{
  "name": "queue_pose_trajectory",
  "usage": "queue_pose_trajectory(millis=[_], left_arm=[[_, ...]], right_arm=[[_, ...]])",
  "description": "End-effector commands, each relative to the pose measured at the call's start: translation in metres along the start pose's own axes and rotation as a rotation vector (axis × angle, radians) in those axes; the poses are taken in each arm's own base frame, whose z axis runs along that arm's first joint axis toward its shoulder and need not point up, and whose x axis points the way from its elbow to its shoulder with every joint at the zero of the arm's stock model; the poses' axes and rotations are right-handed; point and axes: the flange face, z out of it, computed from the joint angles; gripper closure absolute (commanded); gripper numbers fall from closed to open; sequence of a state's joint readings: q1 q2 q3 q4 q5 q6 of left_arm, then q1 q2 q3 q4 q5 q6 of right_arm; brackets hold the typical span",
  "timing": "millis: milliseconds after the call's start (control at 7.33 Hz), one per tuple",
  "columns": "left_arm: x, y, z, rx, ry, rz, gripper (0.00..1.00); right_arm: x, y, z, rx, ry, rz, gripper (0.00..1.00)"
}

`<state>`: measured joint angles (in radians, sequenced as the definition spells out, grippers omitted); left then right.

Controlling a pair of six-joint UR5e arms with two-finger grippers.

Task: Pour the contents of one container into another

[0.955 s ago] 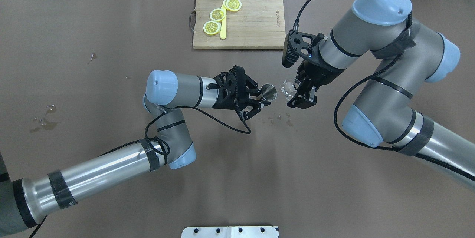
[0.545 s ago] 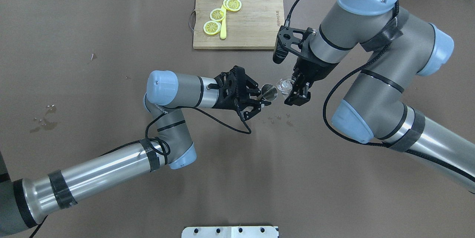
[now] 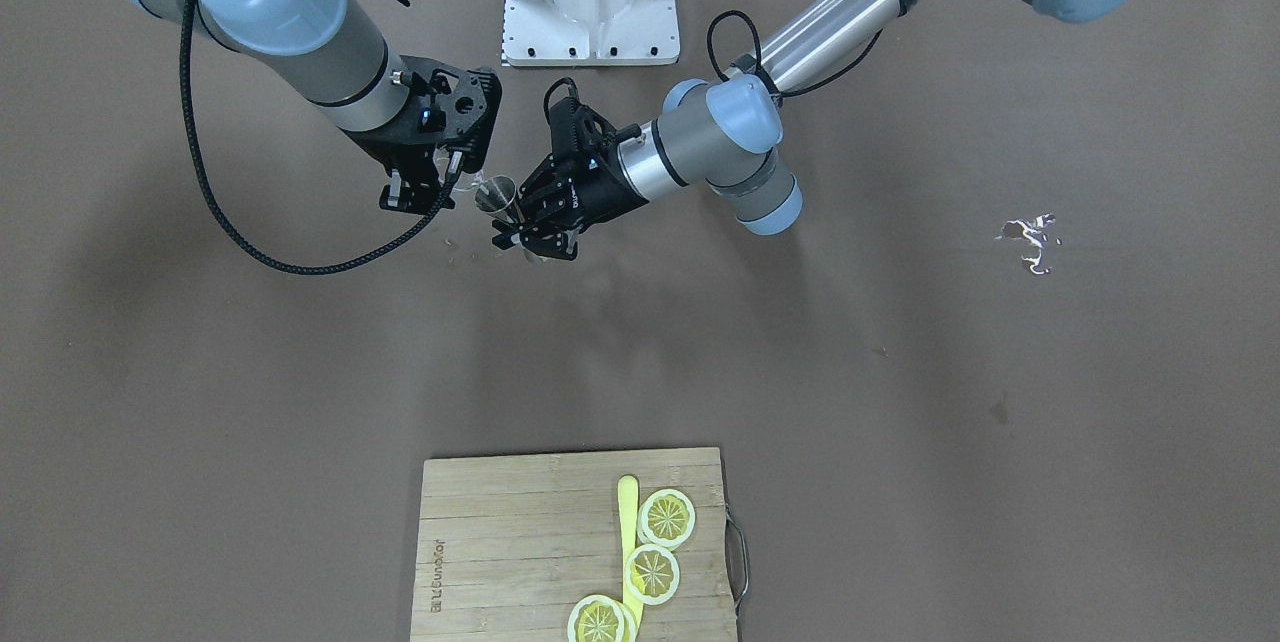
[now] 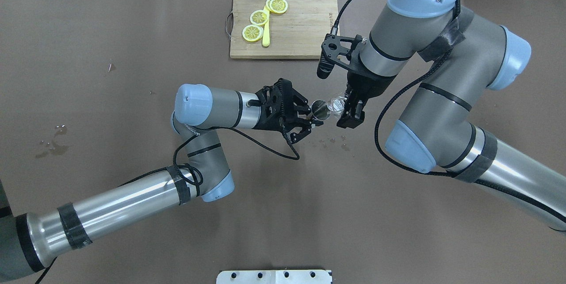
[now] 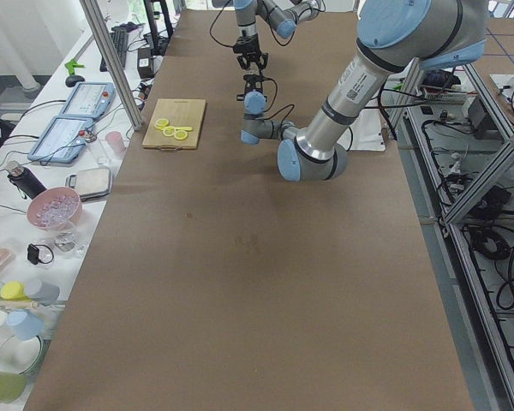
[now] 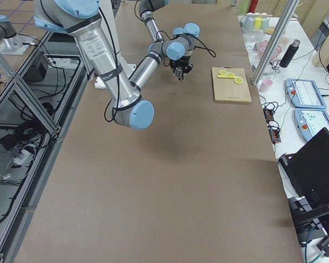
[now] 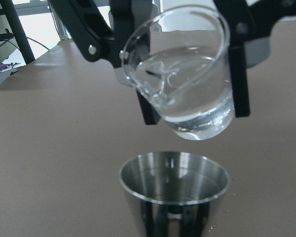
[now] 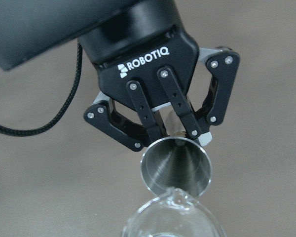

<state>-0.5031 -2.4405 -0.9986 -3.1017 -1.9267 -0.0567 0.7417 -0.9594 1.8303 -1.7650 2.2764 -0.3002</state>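
My left gripper [image 4: 311, 118] is shut on a small steel cup [image 4: 320, 109], holding it upright above the table. The same cup [image 7: 173, 190] fills the bottom of the left wrist view, and I cannot tell whether it holds liquid. My right gripper [image 4: 349, 109] is shut on a clear glass beaker [image 4: 337, 103] with water in it. The beaker [image 7: 187, 84] is tilted, its spout over the cup's mouth and a little above it. In the right wrist view the beaker's spout [image 8: 172, 217] overlaps the cup's rim [image 8: 176, 165]. No stream shows.
A wooden cutting board [image 4: 305, 32] with lemon slices [image 4: 253, 32] and a yellow knife [image 4: 265, 32] lies at the table's far side. Small water drops [image 4: 331, 142] dot the brown cover below the grippers. A wet patch [image 4: 53, 142] sits far left.
My right arm has swung left, bringing the beaker from beside the steel cup to over its rim and tilting it further. The left arm and cup have stayed still.
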Motion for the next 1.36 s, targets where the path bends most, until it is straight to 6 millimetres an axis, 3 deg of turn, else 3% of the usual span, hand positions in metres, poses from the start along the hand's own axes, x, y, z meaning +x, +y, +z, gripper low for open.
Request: queue_pose_trajectory(millis=[0, 273, 818, 1227], left_arm=[[0.0, 0.0, 0.0, 0.0, 0.0, 0.0, 1.0], [0.0, 0.0, 0.0, 0.0, 0.0, 0.0, 1.0], [0.0, -0.002, 0.001, 0.004, 0.0, 0.002, 1.0], [-0.001, -0.005, 0.002, 0.008, -0.013, 0.002, 1.0]], right_arm=[[-0.002, -0.004, 0.001, -0.035, -0.001, 0.004, 1.0], [-0.002, -0.004, 0.004, -0.057, -0.002, 0.01, 1.0], [-0.009, -0.028, 0.0, -0.125, 0.005, 0.014, 1.0], [-0.011, -0.032, -0.003, -0.166, 0.011, -0.001, 1.0]])
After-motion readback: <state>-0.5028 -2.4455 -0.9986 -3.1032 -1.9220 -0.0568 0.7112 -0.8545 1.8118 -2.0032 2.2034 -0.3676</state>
